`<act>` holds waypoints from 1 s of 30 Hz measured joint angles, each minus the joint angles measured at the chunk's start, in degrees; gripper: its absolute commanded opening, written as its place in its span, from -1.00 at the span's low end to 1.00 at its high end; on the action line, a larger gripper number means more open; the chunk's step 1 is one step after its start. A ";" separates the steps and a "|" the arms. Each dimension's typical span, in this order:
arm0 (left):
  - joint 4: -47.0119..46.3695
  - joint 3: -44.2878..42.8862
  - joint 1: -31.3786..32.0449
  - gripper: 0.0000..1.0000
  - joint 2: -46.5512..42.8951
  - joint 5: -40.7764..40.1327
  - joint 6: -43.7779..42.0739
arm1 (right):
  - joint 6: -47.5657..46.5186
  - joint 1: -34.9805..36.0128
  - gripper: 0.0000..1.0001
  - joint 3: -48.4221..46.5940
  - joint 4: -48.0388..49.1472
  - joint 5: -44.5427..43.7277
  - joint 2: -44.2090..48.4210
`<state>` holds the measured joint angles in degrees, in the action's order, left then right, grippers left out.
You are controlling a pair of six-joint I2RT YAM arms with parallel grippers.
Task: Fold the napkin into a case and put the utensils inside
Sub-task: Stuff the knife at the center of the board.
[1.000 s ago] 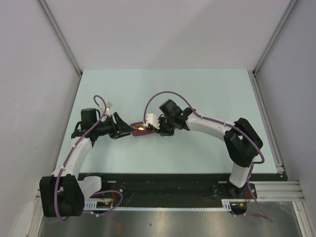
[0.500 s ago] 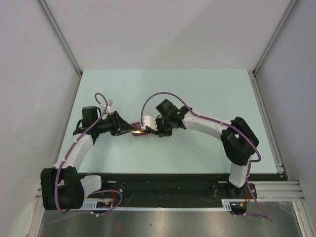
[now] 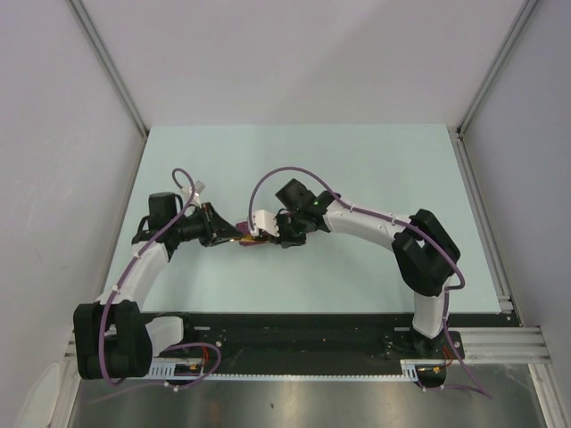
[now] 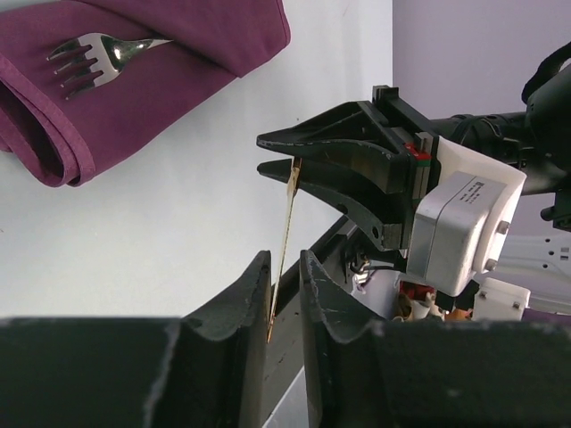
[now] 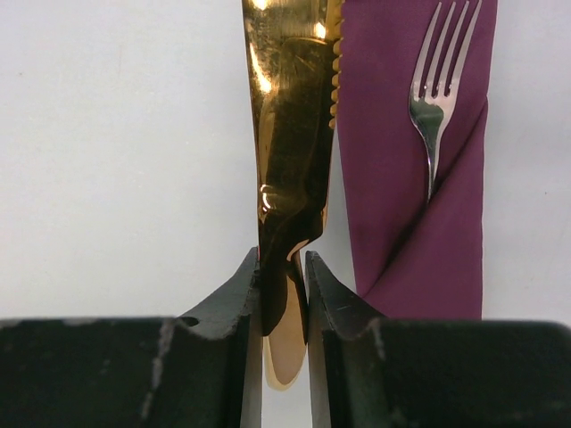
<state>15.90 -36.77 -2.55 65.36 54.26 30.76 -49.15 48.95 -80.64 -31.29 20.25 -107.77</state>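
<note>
The right gripper (image 5: 282, 263) is pinching the golden knife (image 5: 290, 134); the left gripper (image 4: 284, 263) is straddling its far end, jaws slightly apart, likely receiving it for the case (image 4: 134, 116).

So the folded napkin (image 4: 134, 116) lay flat on the table (image 3: 357, 169), around the middle, pretty much under the spot where the two arms met. The fork (image 4: 89, 58) sat tucked inside it with the prongs sticking out of one end (handle hidden in the fold). The knife (image 5: 290, 134) was up off the table, beside the napkin rather than in it, roughly parallel to the fork. Its handle end was between the fingers of the right gripper (image 5: 282, 259), and its far end was between those of the left gripper (image 4: 284, 259).
</note>
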 measured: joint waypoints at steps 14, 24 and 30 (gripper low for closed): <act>1.38 -0.17 -0.22 -1.00 0.68 0.61 -2.32 | -1.05 -0.22 -0.90 -1.57 -1.25 1.20 -1.62; 0.74 -0.17 -1.11 -1.00 -1.42 -3.28 -2.51 | -0.37 -0.11 -0.29 -4.76 0.09 0.15 -5.25; -0.68 -0.13 -3.80 -1.00 -1.29 -3.37 -1.90 | 3.65 -0.74 0.14 -6.38 3.21 -3.48 -7.21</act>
<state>15.22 -36.91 -6.35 64.07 50.89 28.86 -45.50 48.21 -87.02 -28.08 16.78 -114.98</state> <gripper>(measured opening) 0.004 0.427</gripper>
